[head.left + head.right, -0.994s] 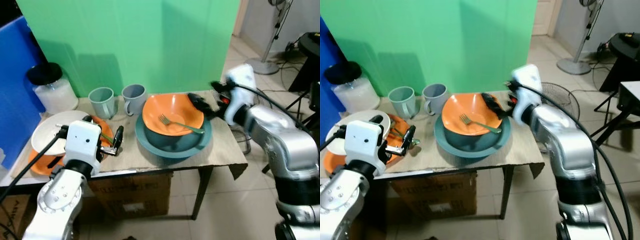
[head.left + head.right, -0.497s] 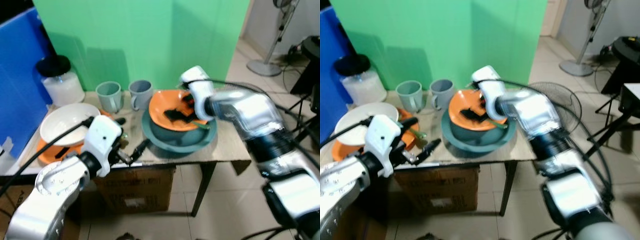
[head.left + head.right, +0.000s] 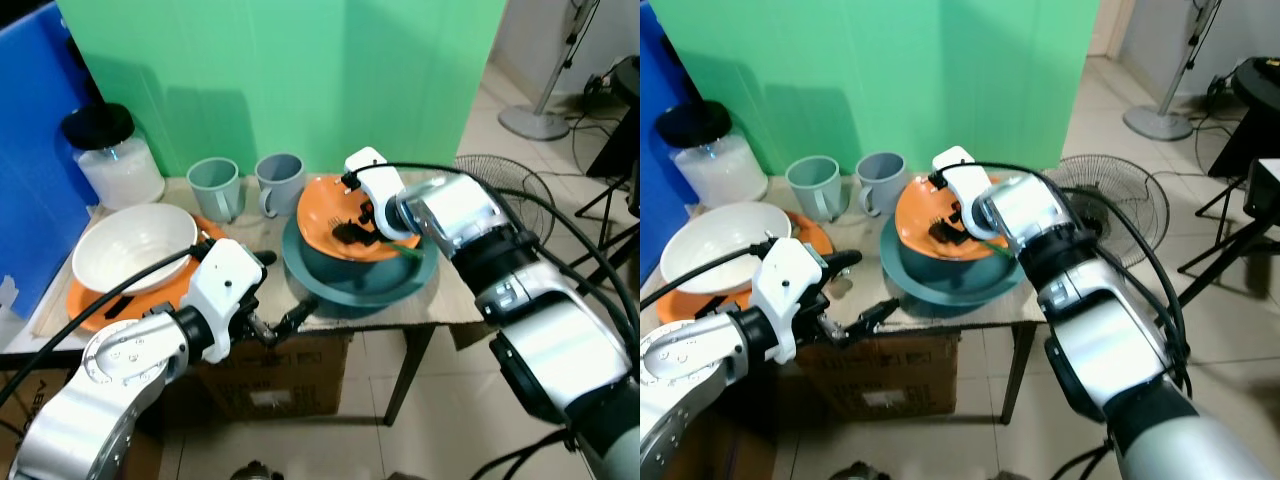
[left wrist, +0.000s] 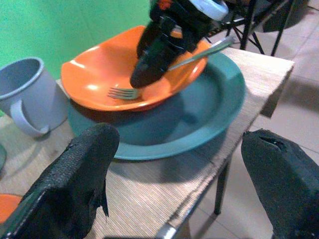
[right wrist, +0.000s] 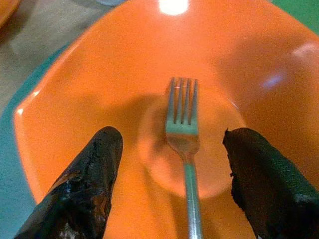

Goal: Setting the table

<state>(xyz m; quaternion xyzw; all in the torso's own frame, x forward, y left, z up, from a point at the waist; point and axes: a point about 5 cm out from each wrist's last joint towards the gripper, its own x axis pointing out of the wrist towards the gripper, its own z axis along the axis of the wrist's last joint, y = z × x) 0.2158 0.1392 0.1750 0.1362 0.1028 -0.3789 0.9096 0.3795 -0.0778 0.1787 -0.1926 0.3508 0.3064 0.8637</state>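
An orange bowl (image 3: 345,215) sits inside a teal plate (image 3: 400,280) on the table. A metal fork (image 5: 182,117) lies in the bowl, tines toward its middle, handle over the rim (image 3: 408,250). My right gripper (image 3: 352,226) reaches down into the bowl and stands open, one black finger (image 5: 89,184) on each side of the fork and not closed on it. My left gripper (image 3: 278,290) is open and holds nothing. It hovers at the table's front edge just left of the teal plate (image 4: 199,114), pointing at the bowl (image 4: 114,74).
Two grey-blue cups (image 3: 218,186) (image 3: 281,180) stand to the left of the orange bowl. A white bowl (image 3: 130,240) rests on an orange plate (image 3: 85,305) at the left, with a black-lidded jar (image 3: 110,160) behind. A cardboard box (image 3: 280,365) sits under the table; a fan (image 3: 495,170) lies on the floor.
My right gripper swung from the right of the orange bowl down into it, over the fork. My left gripper moved from beside the orange plate toward the teal plate. The camera shifted.
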